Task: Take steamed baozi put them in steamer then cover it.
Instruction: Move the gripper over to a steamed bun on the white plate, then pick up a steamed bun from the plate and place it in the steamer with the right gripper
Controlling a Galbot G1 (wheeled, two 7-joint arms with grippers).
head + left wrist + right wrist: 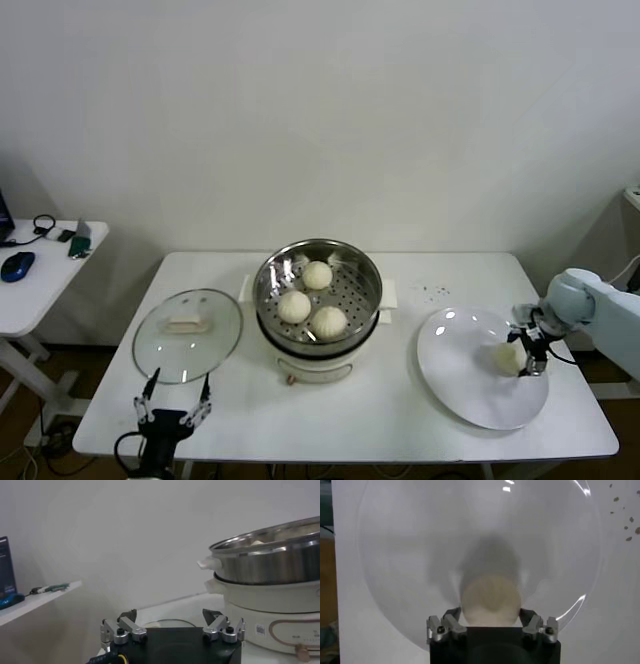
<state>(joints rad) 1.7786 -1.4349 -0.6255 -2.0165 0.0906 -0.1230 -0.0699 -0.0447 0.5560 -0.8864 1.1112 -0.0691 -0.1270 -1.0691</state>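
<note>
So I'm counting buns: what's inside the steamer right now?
Three buns sit on the perforated tray inside the steamer. Below the tray is hidden.

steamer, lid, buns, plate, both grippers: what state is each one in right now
steamer: uncovered, three baozi inside on the perforated tray
glass lid: off the pot, flat on the table to its left
last baozi: on the white plate, between the right gripper's fingers
white plate: holds one baozi
right gripper: closing on the last baozi
left gripper: open, empty, at the table's front edge
</note>
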